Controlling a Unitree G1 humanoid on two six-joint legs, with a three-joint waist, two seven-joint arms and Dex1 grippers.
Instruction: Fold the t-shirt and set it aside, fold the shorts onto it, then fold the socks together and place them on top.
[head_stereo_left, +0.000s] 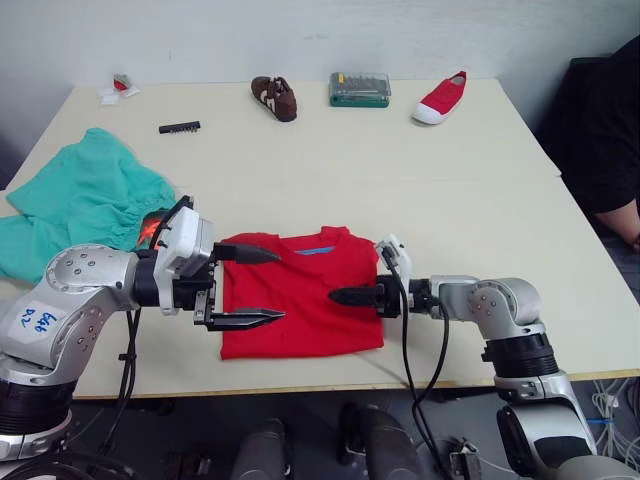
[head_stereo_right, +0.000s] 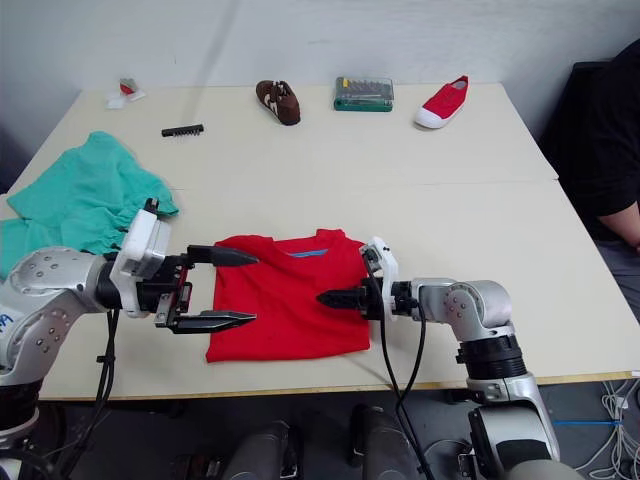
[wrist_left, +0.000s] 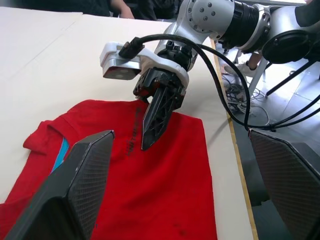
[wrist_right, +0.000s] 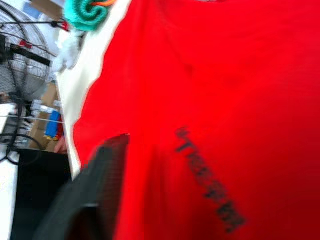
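The red t-shirt lies folded into a rectangle near the table's front edge, its collar and blue label facing away from me. My left gripper is open at the shirt's left edge, one finger over the top corner and one over the lower part. From the right, my right gripper reaches in with its fingers partly closed, the tip low over the shirt's middle. The teal shorts lie crumpled at the table's left, with the orange drawstring showing. The socks are partly in view beside the shorts.
Along the far side of the table stand a brown shoe, a green tool case, a red canvas shoe and a black bit holder. A person in black sits at the right edge.
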